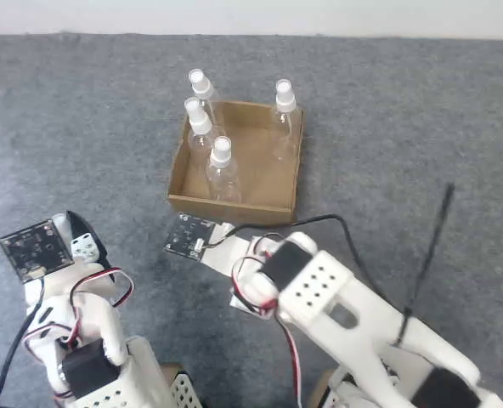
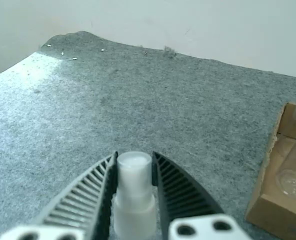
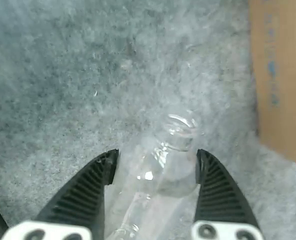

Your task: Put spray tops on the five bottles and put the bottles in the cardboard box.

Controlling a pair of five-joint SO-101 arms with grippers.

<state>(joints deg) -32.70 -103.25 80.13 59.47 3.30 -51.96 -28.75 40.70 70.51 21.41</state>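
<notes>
My left gripper (image 2: 134, 157) is clamped on a white spray top (image 2: 134, 197). My right gripper (image 3: 155, 156) is closed around the uncapped clear bottle (image 3: 174, 167), just beside the cardboard box (image 1: 234, 206). Four capped bottles (image 1: 222, 166) stand in that box. Everything sits on a fuzzy grey mat (image 1: 81, 127) whose far edge meets a plain pale wall (image 2: 188, 20).
</notes>
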